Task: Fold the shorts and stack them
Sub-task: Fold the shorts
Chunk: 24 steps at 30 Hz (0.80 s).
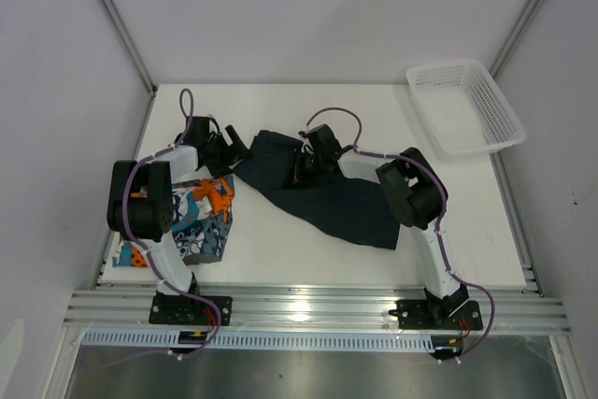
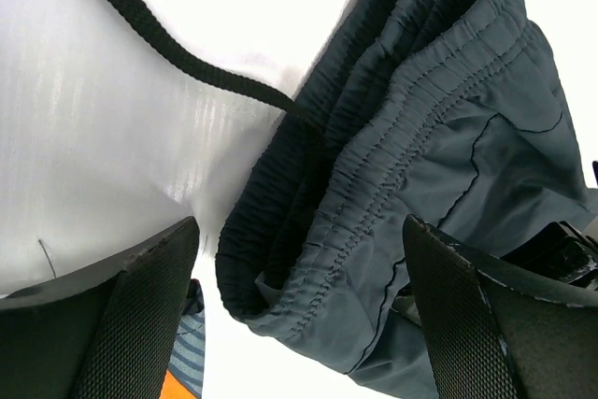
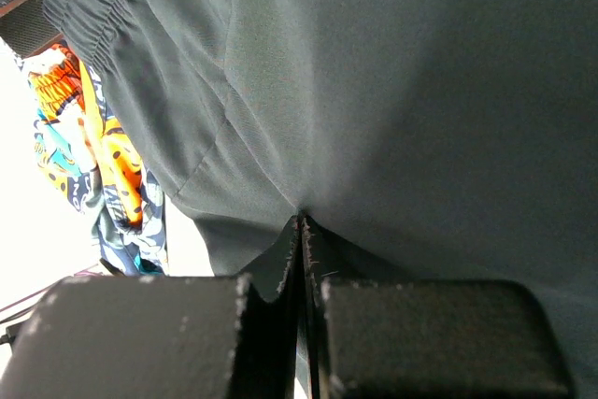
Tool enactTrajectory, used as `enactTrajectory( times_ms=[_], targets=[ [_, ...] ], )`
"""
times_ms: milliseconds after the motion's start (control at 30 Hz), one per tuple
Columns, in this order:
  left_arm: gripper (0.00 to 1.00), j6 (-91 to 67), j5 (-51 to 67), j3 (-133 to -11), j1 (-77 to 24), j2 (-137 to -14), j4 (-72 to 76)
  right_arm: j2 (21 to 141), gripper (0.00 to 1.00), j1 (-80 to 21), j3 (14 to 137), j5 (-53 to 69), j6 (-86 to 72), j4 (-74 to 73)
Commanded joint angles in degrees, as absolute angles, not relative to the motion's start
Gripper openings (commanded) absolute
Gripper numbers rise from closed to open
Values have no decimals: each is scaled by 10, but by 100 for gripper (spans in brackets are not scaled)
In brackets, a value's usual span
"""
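Note:
The plain dark shorts lie spread slantwise across the middle of the table. Their gathered waistband sits between the fingers of my left gripper, which is open and holds nothing. A black drawstring trails from the waistband over the white table. My right gripper is shut, its tips pinching a pucker of the dark shorts. The printed shorts lie folded at the left, beside the left arm; a piece of them shows in both wrist views.
A white mesh basket stands at the table's back right corner. White walls close in the left, back and right sides. An aluminium rail carries both arm bases along the near edge.

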State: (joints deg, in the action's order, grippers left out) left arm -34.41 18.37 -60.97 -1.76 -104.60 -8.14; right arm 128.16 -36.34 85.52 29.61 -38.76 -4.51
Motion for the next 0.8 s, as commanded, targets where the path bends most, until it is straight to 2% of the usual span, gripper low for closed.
enactTrajectory(
  times_ms=[0, 400, 533, 567, 633, 767],
  targets=[
    [92, -333, 199, -623, -21, -1074, -118, 1309, 0, -361, 852, 271, -374, -55],
    [86, -337, 243, -642, -38, -1122, -102, 1295, 0, -360, 860, 268, -367, -69],
    [65, -347, 266, -642, -43, -1139, -77, 1291, 0, -362, 860, 268, -364, -72],
    [56, -351, 285, -642, -44, -1144, -70, 1291, 0, -362, 860, 267, -363, -75],
    [48, -360, 301, -638, -45, -1153, -43, 1288, 0, -362, 860, 268, -359, -76],
    [40, -360, 297, -628, -45, -1142, -17, 1285, 0, -362, 858, 267, -352, -82]
  ],
)
